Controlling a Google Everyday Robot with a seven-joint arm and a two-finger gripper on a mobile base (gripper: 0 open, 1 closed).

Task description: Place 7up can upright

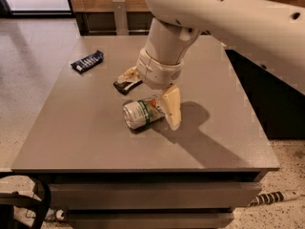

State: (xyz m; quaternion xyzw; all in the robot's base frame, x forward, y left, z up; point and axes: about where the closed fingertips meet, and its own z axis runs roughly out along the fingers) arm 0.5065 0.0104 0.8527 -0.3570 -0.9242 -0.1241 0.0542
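Hovering low over table [71, 142] centre with gripper [151, 97] released, jaws spread wide; 7up can [140, 113] lying sideways beneath, near finger against can's end.

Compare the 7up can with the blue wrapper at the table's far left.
The 7up can is a round, silvery cylinder with green markings; the blue wrapper is flat and dark blue. The can lies on its side mid-table, right at the gripper, while the wrapper sits well apart from the gripper, near the far left edge. The can rises higher off the surface than the wrapper. Both rest on the grey table.
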